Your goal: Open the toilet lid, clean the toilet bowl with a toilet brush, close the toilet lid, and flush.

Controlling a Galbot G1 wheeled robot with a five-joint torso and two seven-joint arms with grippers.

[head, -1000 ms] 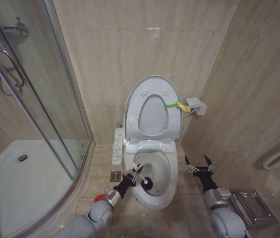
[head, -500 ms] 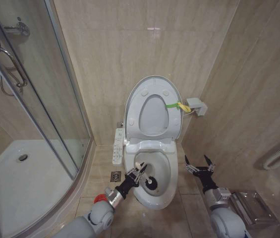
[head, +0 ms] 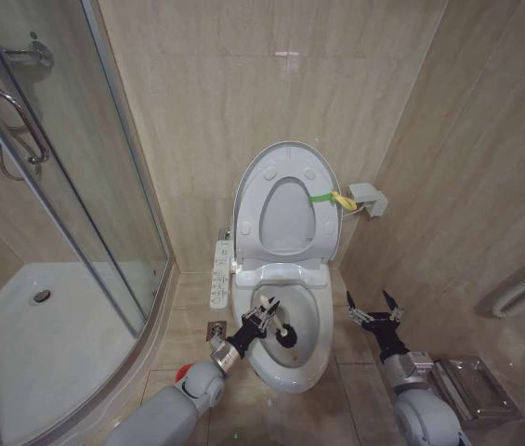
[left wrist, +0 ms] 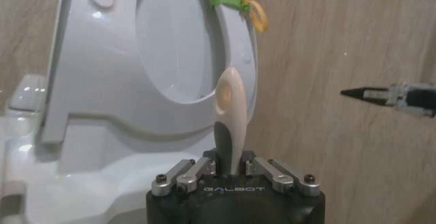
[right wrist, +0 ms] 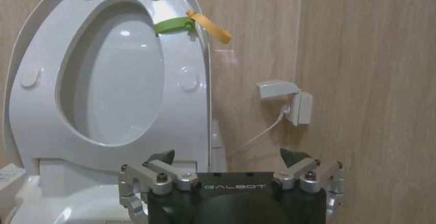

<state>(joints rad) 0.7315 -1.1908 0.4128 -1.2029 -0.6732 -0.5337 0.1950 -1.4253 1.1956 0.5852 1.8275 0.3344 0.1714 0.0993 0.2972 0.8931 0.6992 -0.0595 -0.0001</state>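
The toilet lid (head: 285, 216) stands raised against the wall with the ring seat up in front of it, and a yellow-green strap (head: 330, 198) hangs at its right edge. Below it the toilet bowl (head: 310, 360) lies uncovered. My left gripper (head: 264, 317) hangs over the bowl's left side, shut on the toilet brush (head: 290, 336), whose black head is down inside the bowl. In the left wrist view the pale handle (left wrist: 228, 94) rises from between the fingers (left wrist: 264, 169). My right gripper (head: 374, 310) waits open beside the bowl's right side, and its fingers (right wrist: 160, 162) face the lid (right wrist: 112, 76).
A glass shower enclosure (head: 67, 186) and its white tray (head: 48, 344) fill the left. A button panel (head: 222, 273) sits on the bowl's left side, with a floor drain (head: 216, 329) and a red cup holder (head: 184, 372) nearby. A wall box (head: 369, 198) and a metal rack (head: 466, 386) are on the right.
My left gripper has pushed the brush farther back and to the right inside the bowl. The right arm has stayed still.
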